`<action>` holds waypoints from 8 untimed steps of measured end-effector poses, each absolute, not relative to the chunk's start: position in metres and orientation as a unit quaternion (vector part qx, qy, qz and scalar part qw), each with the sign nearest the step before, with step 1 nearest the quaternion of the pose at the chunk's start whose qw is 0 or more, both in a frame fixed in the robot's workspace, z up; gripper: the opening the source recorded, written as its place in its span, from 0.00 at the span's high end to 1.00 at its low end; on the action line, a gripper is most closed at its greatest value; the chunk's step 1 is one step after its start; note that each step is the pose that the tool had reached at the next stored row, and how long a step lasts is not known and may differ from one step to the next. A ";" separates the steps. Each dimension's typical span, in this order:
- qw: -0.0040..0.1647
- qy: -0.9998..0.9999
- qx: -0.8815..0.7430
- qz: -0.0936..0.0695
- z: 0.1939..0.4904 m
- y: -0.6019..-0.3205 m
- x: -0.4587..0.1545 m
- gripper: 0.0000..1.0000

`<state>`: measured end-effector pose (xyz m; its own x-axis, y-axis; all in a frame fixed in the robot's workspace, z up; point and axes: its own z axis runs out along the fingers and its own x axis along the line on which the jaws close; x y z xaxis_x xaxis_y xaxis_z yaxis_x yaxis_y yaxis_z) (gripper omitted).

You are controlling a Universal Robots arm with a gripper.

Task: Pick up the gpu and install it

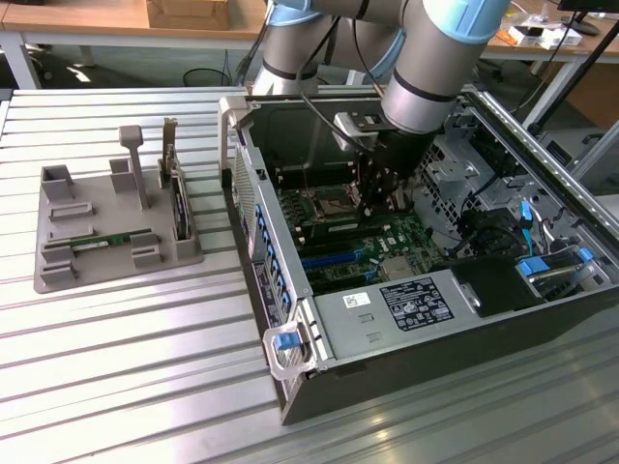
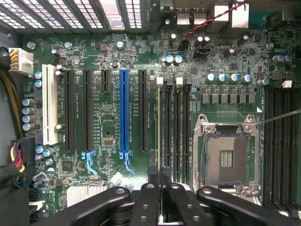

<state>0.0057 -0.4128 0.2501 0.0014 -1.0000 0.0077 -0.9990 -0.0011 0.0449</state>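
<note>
Work surface is a ribbed metal table point(image 1: 145, 367) carrying an open computer case point(image 1: 290, 290). Inside the case, the gripper point(image 2: 159, 176) has its fingers drawn together on nothing, close to a memory stick, which appears edge-on as a thin tan line lying along a memory slot point(image 2: 160, 81) on the motherboard point(image 2: 113, 117), just beside the CPU socket point(image 2: 225, 157). Step in hand, in my judgement: the gpu's pick-up is still to come; whether the memory stick is seated cannot be told. Seating would call for the edge kept true to the slot and even downward pressure. Outside the case, a grey holder point(image 1: 58, 280) carries another green stick point(image 1: 121, 238). Wooden benches point(image 1: 97, 17) stand behind.
</note>
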 end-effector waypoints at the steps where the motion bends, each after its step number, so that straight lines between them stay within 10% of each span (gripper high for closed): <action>1: 0.019 -0.707 0.707 -0.013 0.248 -0.413 0.005 0.88; 8: 0.019 -0.710 0.704 -0.013 0.241 -0.409 0.003 0.88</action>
